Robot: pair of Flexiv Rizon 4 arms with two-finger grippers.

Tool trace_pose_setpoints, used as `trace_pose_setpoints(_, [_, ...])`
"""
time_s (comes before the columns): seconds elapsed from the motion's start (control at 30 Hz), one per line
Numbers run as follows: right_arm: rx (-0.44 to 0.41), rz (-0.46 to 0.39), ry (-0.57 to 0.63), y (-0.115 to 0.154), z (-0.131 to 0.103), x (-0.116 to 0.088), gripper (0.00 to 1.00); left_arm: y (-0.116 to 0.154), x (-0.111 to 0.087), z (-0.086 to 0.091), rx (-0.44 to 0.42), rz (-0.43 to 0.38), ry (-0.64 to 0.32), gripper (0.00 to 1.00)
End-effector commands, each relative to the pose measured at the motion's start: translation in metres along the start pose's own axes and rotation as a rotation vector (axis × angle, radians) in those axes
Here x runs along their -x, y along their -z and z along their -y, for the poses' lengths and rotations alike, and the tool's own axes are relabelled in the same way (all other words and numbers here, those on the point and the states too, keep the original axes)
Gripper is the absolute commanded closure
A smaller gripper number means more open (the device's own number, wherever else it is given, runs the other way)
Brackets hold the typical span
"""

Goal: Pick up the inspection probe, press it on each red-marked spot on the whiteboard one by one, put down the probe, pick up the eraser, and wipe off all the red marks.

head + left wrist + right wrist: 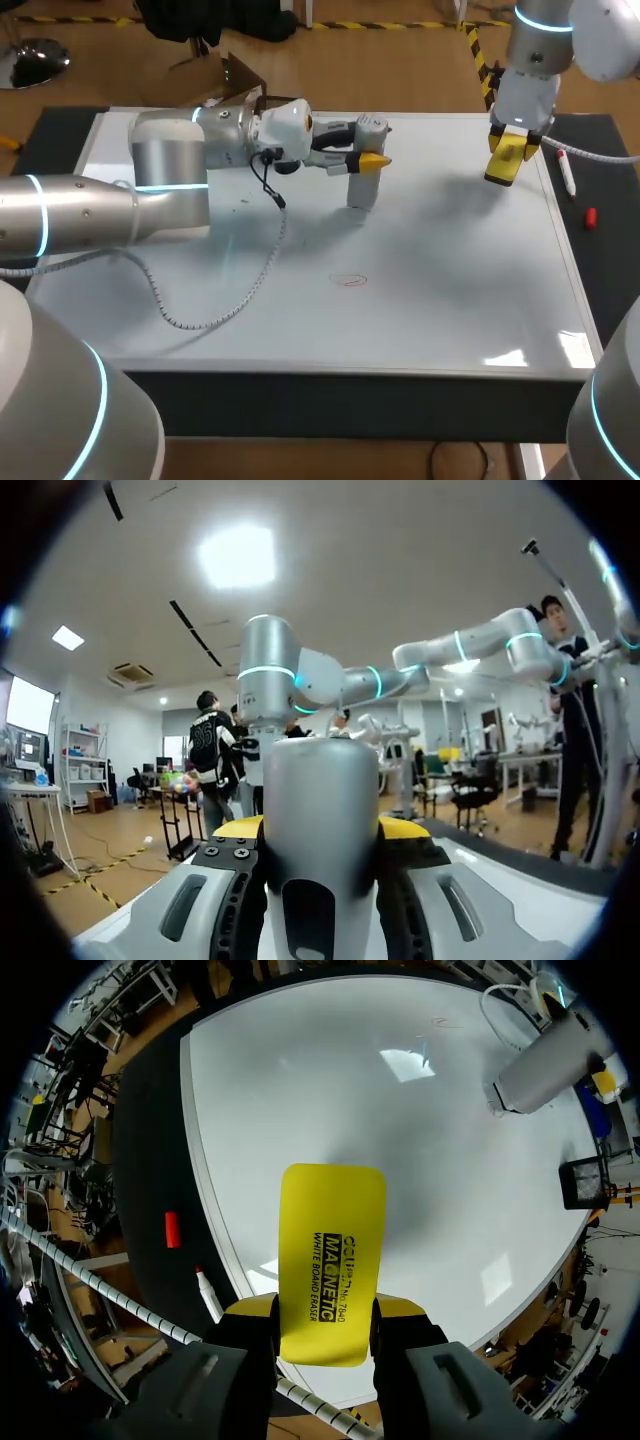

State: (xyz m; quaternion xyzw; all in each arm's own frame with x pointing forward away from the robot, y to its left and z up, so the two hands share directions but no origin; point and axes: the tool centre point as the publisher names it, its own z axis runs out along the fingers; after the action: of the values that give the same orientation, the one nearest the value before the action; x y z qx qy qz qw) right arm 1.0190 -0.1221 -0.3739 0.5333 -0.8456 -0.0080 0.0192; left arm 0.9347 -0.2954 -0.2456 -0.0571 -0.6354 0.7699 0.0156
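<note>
1. Nearest: the whiteboard (450, 320) has one small red mark (350, 280) near its middle, not wiped. I can't make out any other marks.
2. Further back: the left pincer (366, 161) is closed on the probe (360, 190), with a finger on each side of the grey barrel. The probe is held upright and its base seems to be clear of the board. It is on the far side of the mark and well apart from it.
3. Farthest, at the right corner: the right pincer (325, 1308) is clamped on the yellow eraser (332, 1255), which sticks out ahead of the tips. It hangs over the board's far right edge and does not touch it. A marker (566, 175) and a red cap (590, 217) lie on the dark bench (605, 150) strip beside the board.
4. Step, my read: this is the handover from probe to wipe. The eraser is already in hand and the probe is not yet released.
5. Next move:
   - The left pincer needs to put the probe down and back off without tipping it.
   - The right arm then has to carry the eraser across to the mark, lay it flat and rub with steady pressure.
   - Its path must stay clear of the left arm and the left arm's dangling cable (250, 290).
</note>
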Motion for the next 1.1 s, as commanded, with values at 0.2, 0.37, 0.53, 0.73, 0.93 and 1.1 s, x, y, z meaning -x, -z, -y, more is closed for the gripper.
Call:
trace_pose_setpoints(0.2, [-0.001, -0.003, 0.002, 0.001, 0.001, 0.0, 1.0, 0.021, -0.01, 0.042, 0.001, 0.048, -0.042, 1.0])
trace_pose_setpoints(0.37, [-0.001, -0.003, 0.002, 0.001, 0.001, 0.0, 1.0, 0.05, -0.005, 0.059, -0.001, 0.115, -0.05, 1.0])
trace_pose_setpoints(0.53, [-0.001, -0.003, 0.002, 0.001, 0.001, 0.0, 1.0, 0.083, 0.0, 0.069, 0.013, 0.193, -0.061, 1.0])
trace_pose_setpoints(0.73, [-0.001, -0.003, 0.002, 0.001, 0.001, 0.0, 1.0, 0.136, 0.004, 0.072, 0.018, 0.307, -0.049, 1.0])
trace_pose_setpoints(0.93, [-0.001, -0.003, 0.002, 0.001, 0.001, 0.0, 1.0, 0.188, 0.007, 0.074, 0.018, 0.402, -0.04, 1.0])
trace_pose_setpoints(1.1, [-0.001, -0.003, 0.002, 0.001, 0.001, 0.0, 1.0, 0.226, 0.01, 0.076, 0.031, 0.456, -0.057, 1.0])
